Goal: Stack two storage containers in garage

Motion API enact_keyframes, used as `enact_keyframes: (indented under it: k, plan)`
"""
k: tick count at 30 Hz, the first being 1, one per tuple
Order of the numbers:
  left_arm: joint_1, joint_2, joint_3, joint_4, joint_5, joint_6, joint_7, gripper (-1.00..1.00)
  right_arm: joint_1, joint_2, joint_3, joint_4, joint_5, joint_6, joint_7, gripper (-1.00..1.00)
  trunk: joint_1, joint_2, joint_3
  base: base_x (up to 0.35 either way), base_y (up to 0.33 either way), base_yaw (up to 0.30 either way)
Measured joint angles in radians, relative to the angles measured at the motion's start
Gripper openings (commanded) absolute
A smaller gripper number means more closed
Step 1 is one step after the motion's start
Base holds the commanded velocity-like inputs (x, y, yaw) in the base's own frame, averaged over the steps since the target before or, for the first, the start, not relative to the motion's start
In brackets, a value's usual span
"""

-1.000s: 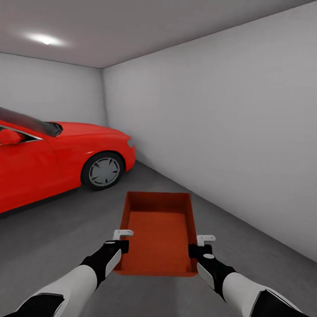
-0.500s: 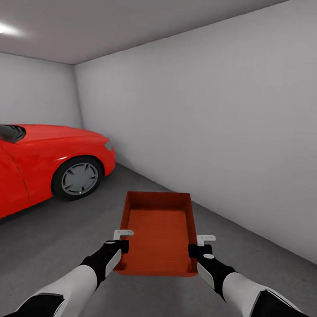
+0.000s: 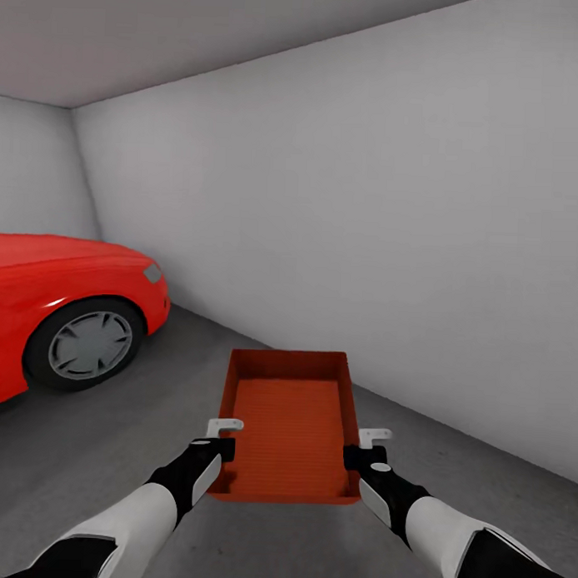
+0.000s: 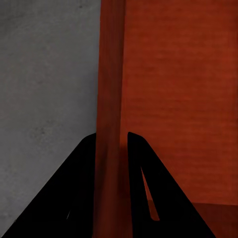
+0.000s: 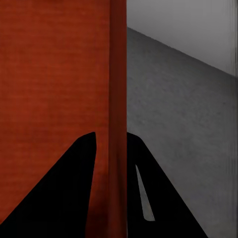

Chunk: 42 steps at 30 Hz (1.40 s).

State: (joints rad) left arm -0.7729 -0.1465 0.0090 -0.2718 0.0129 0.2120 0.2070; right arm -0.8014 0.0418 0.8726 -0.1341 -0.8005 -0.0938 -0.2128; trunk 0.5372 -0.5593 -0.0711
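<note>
I hold one orange-red storage container (image 3: 288, 422) level in front of me, above the dark grey concrete floor (image 3: 133, 450) of the garage. My left gripper (image 3: 223, 447) is shut on its left wall, and the left wrist view shows that wall (image 4: 110, 124) pinched between the black fingers. My right gripper (image 3: 355, 455) is shut on the right wall (image 5: 118, 99) in the same way. The bin is empty, with a ribbed bottom. The other storage container is out of view.
A red car (image 3: 54, 322) stands at the left, its front wheel (image 3: 87, 344) near the view's left edge. A plain grey-white wall (image 3: 366, 225) runs along the right and ahead. Open concrete lies between the car and the wall.
The whole picture has shifted: the camera has turned right, so the car slides toward the left edge and the wall fills more of the view. The bin and both grippers keep their hold.
</note>
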Motion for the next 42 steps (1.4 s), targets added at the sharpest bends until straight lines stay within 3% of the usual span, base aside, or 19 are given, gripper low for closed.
enact_keyframes:
  k: [42]
  plan:
    - [0.000,0.000,0.001,0.000,-0.001,0.000,0.000,-1.00,0.000,0.000,0.000,0.000,0.000,0.000,0.000,-1.00,0.000,0.000,0.000,0.301,0.000,-0.265]
